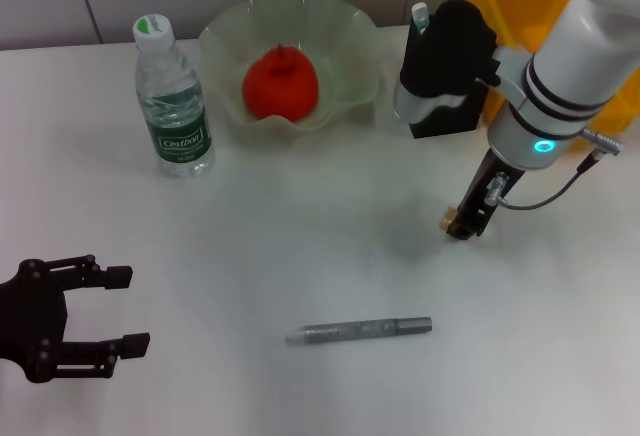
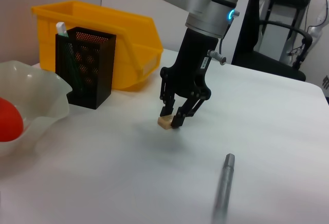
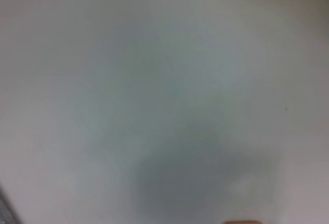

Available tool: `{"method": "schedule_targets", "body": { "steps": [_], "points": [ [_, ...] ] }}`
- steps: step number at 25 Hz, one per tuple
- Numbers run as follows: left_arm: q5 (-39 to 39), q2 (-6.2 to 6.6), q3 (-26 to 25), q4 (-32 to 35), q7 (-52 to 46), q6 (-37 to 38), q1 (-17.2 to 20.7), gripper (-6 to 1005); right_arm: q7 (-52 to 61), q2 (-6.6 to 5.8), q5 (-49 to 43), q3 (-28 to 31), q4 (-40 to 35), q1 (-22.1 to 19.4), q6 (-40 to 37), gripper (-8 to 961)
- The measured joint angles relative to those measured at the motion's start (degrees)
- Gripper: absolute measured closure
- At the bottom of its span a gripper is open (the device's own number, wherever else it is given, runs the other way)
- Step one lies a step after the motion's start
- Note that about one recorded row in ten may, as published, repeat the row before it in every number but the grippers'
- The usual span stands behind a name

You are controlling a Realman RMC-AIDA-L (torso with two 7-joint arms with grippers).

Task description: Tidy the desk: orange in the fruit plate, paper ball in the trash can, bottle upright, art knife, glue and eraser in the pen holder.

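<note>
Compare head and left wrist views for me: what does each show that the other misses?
Head only: the upright bottle, the left gripper open at the near left, and the whole fruit plate.

Left wrist only: the fingers of the right gripper closing around the eraser, seen side on at the table.

Both: the orange, pen holder, yellow bin and art knife.

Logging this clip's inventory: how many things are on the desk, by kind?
Bottle: 1
Plate: 1
Orange: 1
Pen holder: 1
Eraser: 1
Art knife: 1
Yellow bin: 1
Total: 7
</note>
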Motion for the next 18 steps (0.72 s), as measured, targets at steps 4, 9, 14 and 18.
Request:
{"method": "schedule_targets", "body": {
  "steps": [4, 9, 14, 18],
  "points": [
    [0.0, 0.0, 0.0, 0.0, 0.0, 0.02, -0.04, 181, 0.65, -0.15, -0.23, 0.93, -3.9, -0.76, -1.51, 686],
    [0.0, 0.01, 0.01, 0.0, 0.01, 0.21, -0.05, 181, 1.2, -0.35, -0.74, 4.56, -16.41, -3.17, -7.18, 687],
    [-0.11, 0.0, 0.0, 0.0, 0.27, 0.24, -0.19, 180, 0.98, -0.49, -1.42, 9.74, -29.56, -4.91, -9.85, 672],
    [-0.15, -0.11, 0.0, 0.0, 0.47, 0.27, -0.3, 180, -1.2, -0.79, -1.33, 14.69, -32.77, -5.76, -6.94, 661]
  ]
}}
